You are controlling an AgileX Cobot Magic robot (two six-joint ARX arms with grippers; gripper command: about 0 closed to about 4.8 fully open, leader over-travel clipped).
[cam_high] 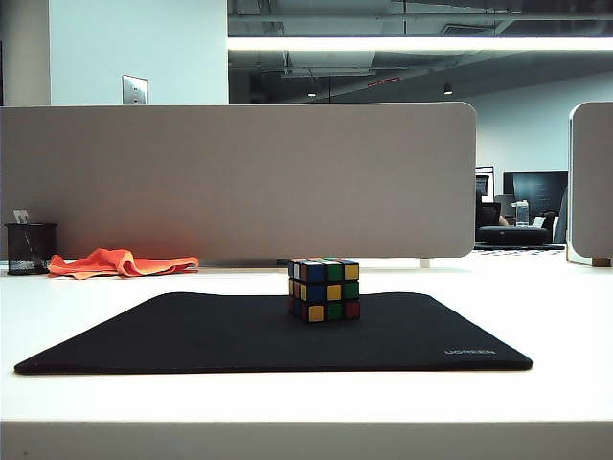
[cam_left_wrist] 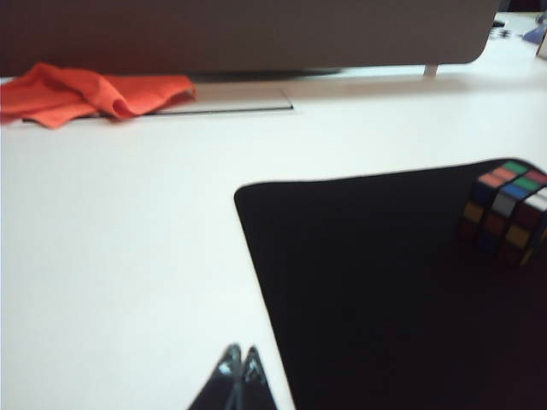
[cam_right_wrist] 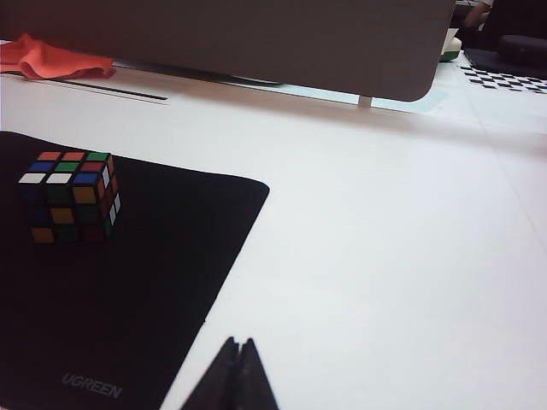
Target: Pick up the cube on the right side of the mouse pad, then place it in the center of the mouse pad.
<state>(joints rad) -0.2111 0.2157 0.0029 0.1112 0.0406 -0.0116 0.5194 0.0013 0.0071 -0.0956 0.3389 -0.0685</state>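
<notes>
The cube [cam_high: 324,288], a small puzzle cube with black edges and coloured stickers, stands on the black mouse pad [cam_high: 192,335] near the middle of its far part. Neither arm shows in the exterior view. In the left wrist view my left gripper [cam_left_wrist: 240,352] is shut and empty above the white table, just off the mouse pad [cam_left_wrist: 376,282] on its left side, far from the cube [cam_left_wrist: 506,209]. In the right wrist view my right gripper [cam_right_wrist: 240,343] is shut and empty above the table beside the mouse pad [cam_right_wrist: 154,282], away from the cube [cam_right_wrist: 70,195].
An orange cloth [cam_high: 120,263] lies at the back left next to a black mesh pen cup [cam_high: 30,248]. A grey partition [cam_high: 239,177] closes the back of the white table [cam_high: 556,316]. A second panel [cam_high: 592,182] stands at the far right.
</notes>
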